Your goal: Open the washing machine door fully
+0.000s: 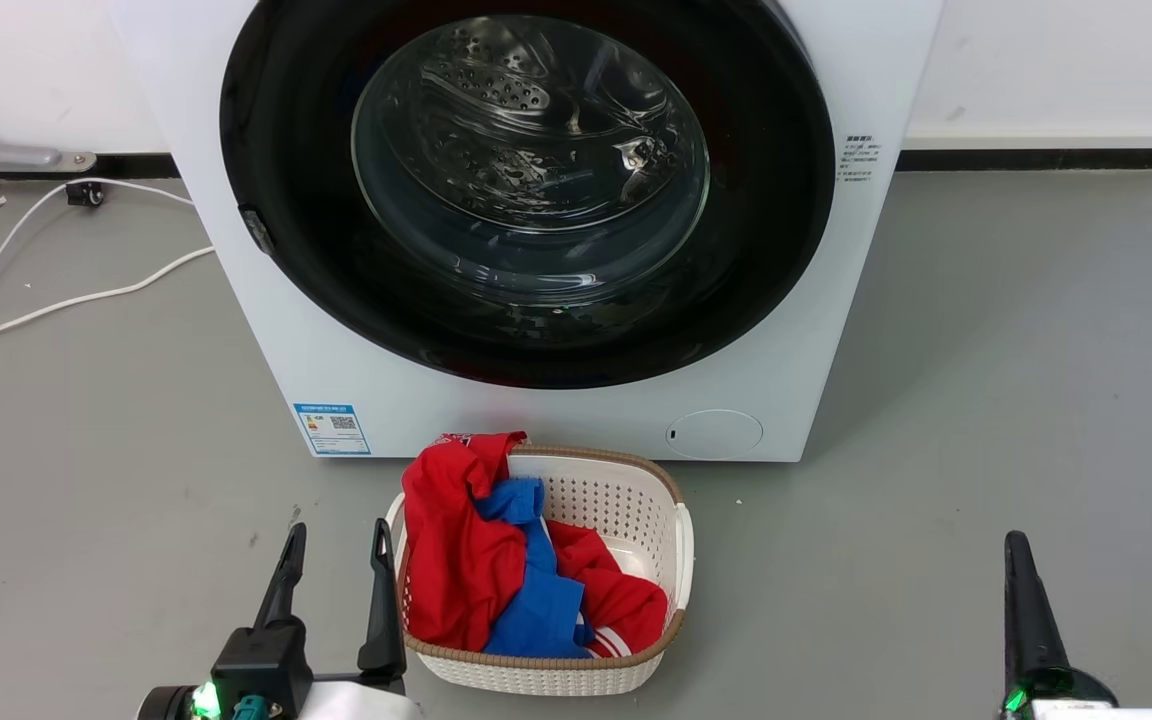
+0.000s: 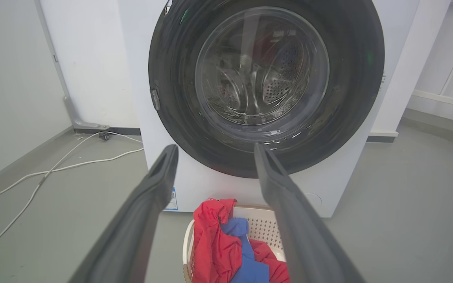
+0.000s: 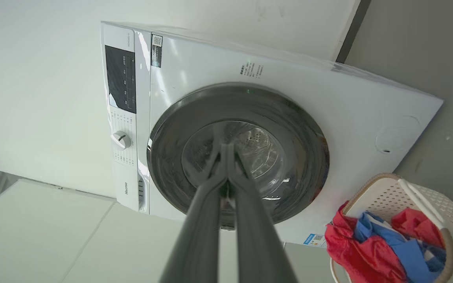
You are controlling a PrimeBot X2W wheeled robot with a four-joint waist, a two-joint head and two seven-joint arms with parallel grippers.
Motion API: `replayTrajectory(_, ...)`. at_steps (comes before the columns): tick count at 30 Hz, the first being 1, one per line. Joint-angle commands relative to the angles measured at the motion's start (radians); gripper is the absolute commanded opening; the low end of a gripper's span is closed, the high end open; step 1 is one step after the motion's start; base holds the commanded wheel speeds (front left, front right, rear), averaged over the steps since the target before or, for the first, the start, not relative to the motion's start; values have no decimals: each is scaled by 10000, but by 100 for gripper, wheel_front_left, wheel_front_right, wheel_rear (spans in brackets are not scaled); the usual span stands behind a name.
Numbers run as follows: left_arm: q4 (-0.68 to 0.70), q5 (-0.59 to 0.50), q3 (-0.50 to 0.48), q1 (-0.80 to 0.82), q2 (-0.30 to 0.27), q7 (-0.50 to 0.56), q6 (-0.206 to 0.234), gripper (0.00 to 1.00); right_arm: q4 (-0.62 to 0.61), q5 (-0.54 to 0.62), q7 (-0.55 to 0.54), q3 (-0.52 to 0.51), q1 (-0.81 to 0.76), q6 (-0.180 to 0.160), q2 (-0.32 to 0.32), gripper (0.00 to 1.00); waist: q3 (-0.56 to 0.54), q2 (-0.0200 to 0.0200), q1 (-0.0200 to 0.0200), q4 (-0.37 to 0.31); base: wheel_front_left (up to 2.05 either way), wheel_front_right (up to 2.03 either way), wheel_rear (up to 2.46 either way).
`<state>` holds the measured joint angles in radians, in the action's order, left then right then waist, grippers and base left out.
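Observation:
The washing machine door (image 1: 766, 200) is a big glossy black ring around a bulging glass bowl, lying flush against the white machine (image 1: 236, 330). A small latch tab (image 1: 258, 230) sits on its left rim. My left gripper (image 1: 338, 535) is open at the lower left, well short of the door, with nothing between its fingers. In the left wrist view the door (image 2: 352, 78) stands ahead, beyond the spread left gripper (image 2: 214, 151). My right gripper (image 1: 1018, 548) is shut and empty at the lower right. In the right wrist view the right gripper (image 3: 226, 148) points toward the door (image 3: 167, 157), its fingertips pressed together.
A white laundry basket (image 1: 678, 560) with red and blue clothes (image 1: 456, 560) stands on the grey floor just in front of the machine, right beside my left gripper. White cables (image 1: 56, 300) trail across the floor at the left. A white wall (image 1: 1056, 60) runs behind.

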<state>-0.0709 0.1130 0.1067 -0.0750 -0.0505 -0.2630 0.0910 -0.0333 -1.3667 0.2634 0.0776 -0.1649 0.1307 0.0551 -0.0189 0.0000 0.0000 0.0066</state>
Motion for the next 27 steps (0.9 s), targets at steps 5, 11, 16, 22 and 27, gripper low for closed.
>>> replayTrajectory(5, 64, 41, -25, -127, 2, -28, 59, 100, -431, -2068, -600, -169, -195, 3, 284, 0, 24, 0, 0, -27, 0, 0, 0)
replayTrajectory(11, 87, 25, -35, -135, 2, -30, 65, 100, -694, -3470, -1770, -821, -353, 3, 153, 0, 60, 0, 0, -26, 0, 0, 0)
replayTrajectory(16, 91, 26, -41, -120, 3, -28, 63, 100, -767, -3687, -2655, -1257, -451, 1, 50, 0, 88, 0, 0, -10, 0, 0, 0)
replayTrajectory(22, 79, -26, -79, -108, 3, -28, 109, 100, -686, -3416, -3080, -1451, -475, 3, -31, 0, 123, 0, 0, 20, 0, 0, 0)
replayTrajectory(27, 120, -71, -102, -82, 3, -28, 126, 100, -632, -3333, -3157, -1522, -348, 3, -50, 0, 174, 0, 0, 42, 0, 0, 0)
